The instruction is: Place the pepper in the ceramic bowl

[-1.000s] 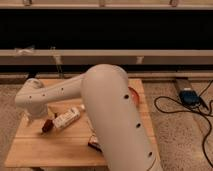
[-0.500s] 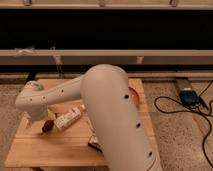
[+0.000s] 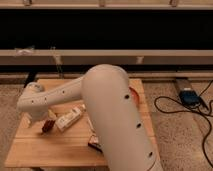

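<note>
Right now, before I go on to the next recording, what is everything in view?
wooden table: one, light brown, centre of view.
ceramic bowl: one, orange-red, table's right side in view, mostly hidden behind the arm.
pepper: one, dark red, table's left side in view, at the end effector.
white bottle: one, white with label, lying beside the pepper.
dark box: one, dark, near the table's front edge, partly hidden.
blue device: one, with black cables, on the floor at right.
robot arm: one, white, reaching across the table.
end effector: one, white, low over the table, at the pepper.
</note>
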`<action>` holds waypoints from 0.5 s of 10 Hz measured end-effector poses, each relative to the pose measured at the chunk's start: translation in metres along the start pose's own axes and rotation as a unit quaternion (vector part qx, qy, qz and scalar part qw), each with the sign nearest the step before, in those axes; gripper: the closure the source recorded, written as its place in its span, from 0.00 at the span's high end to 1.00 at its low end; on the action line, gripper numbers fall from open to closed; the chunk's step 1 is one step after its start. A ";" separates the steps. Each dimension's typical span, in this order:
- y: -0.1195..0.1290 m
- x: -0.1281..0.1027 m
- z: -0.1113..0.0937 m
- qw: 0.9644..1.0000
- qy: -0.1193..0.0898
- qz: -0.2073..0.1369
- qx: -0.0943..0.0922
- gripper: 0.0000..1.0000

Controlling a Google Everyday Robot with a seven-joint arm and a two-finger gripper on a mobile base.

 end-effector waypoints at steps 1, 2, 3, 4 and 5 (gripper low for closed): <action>0.002 0.001 -0.001 1.000 0.019 -0.002 -0.006 0.80; 0.004 0.002 -0.001 0.999 0.031 -0.002 -0.012 0.80; 0.002 0.004 0.002 0.999 0.036 -0.006 -0.020 0.80; 0.001 0.004 0.006 0.999 0.035 -0.008 -0.026 0.80; 0.000 0.005 0.011 0.999 0.036 -0.009 -0.034 0.80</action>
